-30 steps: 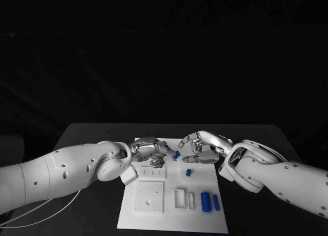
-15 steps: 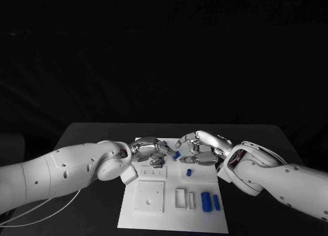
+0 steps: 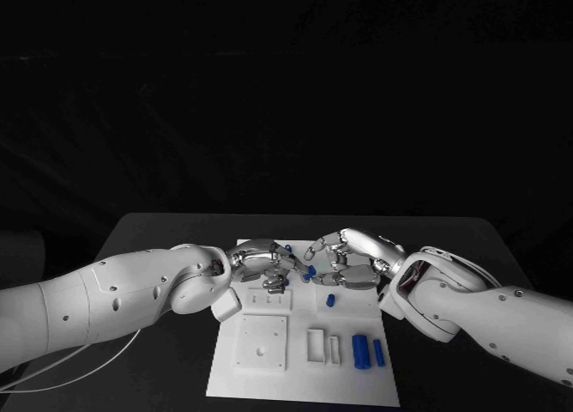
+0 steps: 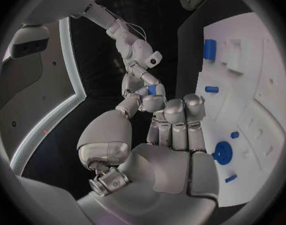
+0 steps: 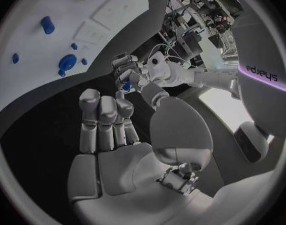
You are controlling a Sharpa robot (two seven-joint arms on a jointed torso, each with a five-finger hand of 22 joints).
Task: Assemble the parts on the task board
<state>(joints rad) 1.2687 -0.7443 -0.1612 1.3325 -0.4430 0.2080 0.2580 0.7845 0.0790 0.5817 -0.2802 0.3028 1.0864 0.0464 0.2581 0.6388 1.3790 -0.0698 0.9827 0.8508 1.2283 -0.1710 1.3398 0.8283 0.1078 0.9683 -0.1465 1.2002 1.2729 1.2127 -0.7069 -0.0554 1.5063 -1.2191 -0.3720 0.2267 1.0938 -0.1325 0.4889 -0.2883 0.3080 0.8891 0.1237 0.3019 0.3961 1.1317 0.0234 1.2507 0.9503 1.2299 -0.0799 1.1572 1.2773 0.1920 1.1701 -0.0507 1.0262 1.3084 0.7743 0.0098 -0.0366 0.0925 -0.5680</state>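
While both hands meet over the far end of the board (image 3: 299, 378), a small blue part (image 4: 151, 89) sits between them. From the left wrist view the part lies at the right hand's fingertips (image 4: 138, 80), not yet pinched there, with the left hand (image 4: 171, 135) held fingers together and straight, most likely still gripping it. The right wrist view shows the right hand (image 5: 118, 145) with its fingers extended side by side and the same blue part at the fingertips of the left hand (image 5: 133, 77); the left hand most likely carries it. Risk, as a judgement: a part this small, passed fingertip to fingertip, may slip and drop onto the board or the surface (image 3: 163, 232) if one side lets go early. Head view adds the loose parts near the board's close end: two blue cylinders (image 3: 359, 352) lying side by side and one short peg (image 3: 330, 300). Both wrist views show a round blue disc (image 4: 222, 152) on the board.
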